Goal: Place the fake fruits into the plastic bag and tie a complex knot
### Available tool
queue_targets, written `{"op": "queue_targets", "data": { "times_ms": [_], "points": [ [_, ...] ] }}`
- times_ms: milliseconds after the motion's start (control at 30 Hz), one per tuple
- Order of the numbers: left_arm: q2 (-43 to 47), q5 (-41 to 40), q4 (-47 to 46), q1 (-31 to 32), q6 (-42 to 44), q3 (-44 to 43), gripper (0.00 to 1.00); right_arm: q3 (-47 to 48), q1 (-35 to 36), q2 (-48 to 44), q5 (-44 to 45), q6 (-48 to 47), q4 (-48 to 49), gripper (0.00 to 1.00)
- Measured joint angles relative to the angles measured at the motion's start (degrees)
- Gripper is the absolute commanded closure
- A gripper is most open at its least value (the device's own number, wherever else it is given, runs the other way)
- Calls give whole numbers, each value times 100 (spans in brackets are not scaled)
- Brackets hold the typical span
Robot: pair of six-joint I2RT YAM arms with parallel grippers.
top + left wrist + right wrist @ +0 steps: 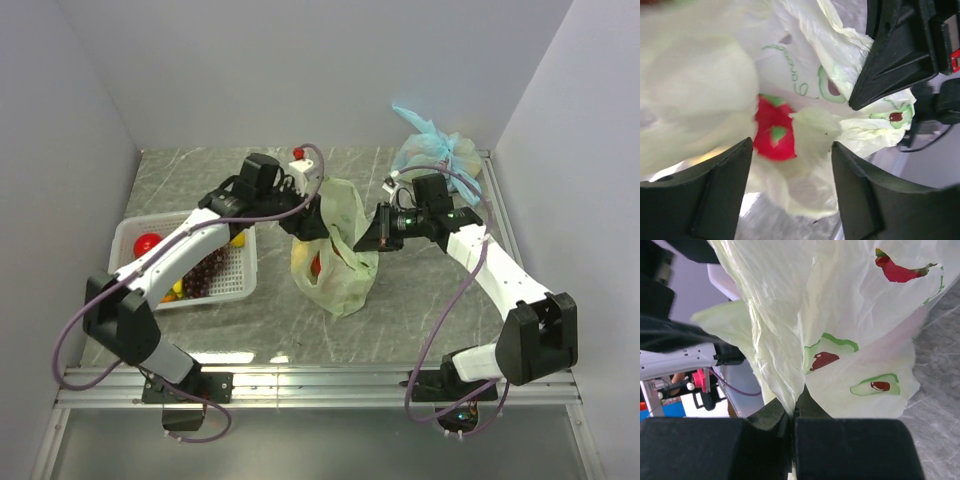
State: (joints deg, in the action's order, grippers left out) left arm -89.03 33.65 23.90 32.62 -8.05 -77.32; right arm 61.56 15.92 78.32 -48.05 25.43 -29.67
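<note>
The pale yellow-green plastic bag (345, 255) stands open mid-table, with a red fruit (316, 265) showing inside. My left gripper (316, 222) hovers at the bag's mouth; in the left wrist view its jaws (791, 145) stand open, and a red dragon fruit with green tips (772, 132) lies loose beyond them against the bag film (840, 130). My right gripper (373, 238) is shut on the bag's right edge (785, 365), with the film pinched between its fingers (765, 417). More fake fruits lie in the basket: a red apple (148, 243) and dark grapes (205, 272). No knot is in the pale yellow-green bag.
A white mesh basket (130, 232) sits at the left by the left arm. A light blue tied bag (437, 152) lies at the back right corner. Grey walls close in the table at the left, back and right.
</note>
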Motion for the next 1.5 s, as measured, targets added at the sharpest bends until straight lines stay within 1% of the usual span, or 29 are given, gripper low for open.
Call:
{"op": "queue_targets", "data": {
  "times_ms": [67, 133, 167, 300, 433, 567, 633, 700, 733, 767, 833, 867, 900, 1000, 1067, 1133, 1167, 1200, 1233, 1267, 1300, 1333, 1367, 1433, 1500],
  "points": [
    [293, -321, 240, -39, 181, 2, 36, 0, 85, -11, 35, -59, -15, 100],
    [643, -468, 363, -105, 332, 57, 33, 4, 192, -33, 66, -136, -37, 100],
    [848, -529, 376, -138, 402, 129, 29, 4, 254, -44, 72, -177, -48, 100],
    [1513, -835, 369, -219, 374, 468, 28, 9, 415, -63, 151, -341, -85, 100],
    [1379, -1001, 319, -216, 155, 575, 28, 9, 448, -74, 232, -514, -166, 100],
    [896, -951, 260, -216, -116, 750, 24, 9, 483, -122, 345, -713, -240, 100],
    [627, -940, 203, -212, -284, 767, 24, 9, 498, -155, 409, -813, -269, 100],
    [393, -931, 111, -205, -457, 767, 30, 13, 518, -175, 459, -907, -286, 100],
    [275, -922, 42, -203, -535, 767, 37, 15, 522, -179, 474, -940, -297, 100],
    [166, -907, -9, -201, -621, 765, 54, 15, 527, -179, 498, -986, -302, 100],
    [-28, -892, -55, -203, -741, 732, 81, 15, 531, -179, 533, -1049, -315, 100],
    [-116, -866, -57, -221, -785, 684, 97, 17, 531, -179, 549, -1091, -332, 100],
    [-177, -824, -61, -247, -787, 632, 100, 26, 531, -179, 568, -1130, -361, 100],
    [-181, -645, 122, -424, -750, 313, 100, 35, 531, -199, 686, -1268, -433, 100],
    [-125, -581, 166, -649, -719, 26, 100, 35, 531, -232, 767, -1340, -470, 100],
    [94, -533, 175, -981, -643, -83, 100, 35, 533, -275, 861, -1416, -483, 100],
    [236, -525, 221, -1128, -601, -83, 96, 37, 533, -291, 894, -1449, -487, 100],
    [337, -518, 267, -1237, -562, -81, 86, 37, 533, -304, 929, -1471, -487, 100],
    [442, -476, 317, -1342, -479, -81, 73, 37, 533, -313, 953, -1484, -487, 100],
    [529, -396, 363, -1401, -415, -81, 50, 37, 533, -317, 973, -1488, -485, 100],
    [588, -297, 402, -1414, -337, -76, 42, 37, 535, -317, 981, -1488, -485, 100],
    [636, -184, 450, -1408, -297, -70, 37, 39, 540, -317, 997, -1486, -485, 100],
    [686, -83, 522, -1399, -258, -59, 29, 39, 546, -317, 1010, -1486, -485, 100],
    [813, 83, 629, -1445, -146, 46, 23, 52, 562, -317, 1014, -1482, -474, 100],
    [1069, 223, 879, -1692, 50, 205, 23, 72, 577, -317, 1014, -1467, -455, 100]
  ]
}}
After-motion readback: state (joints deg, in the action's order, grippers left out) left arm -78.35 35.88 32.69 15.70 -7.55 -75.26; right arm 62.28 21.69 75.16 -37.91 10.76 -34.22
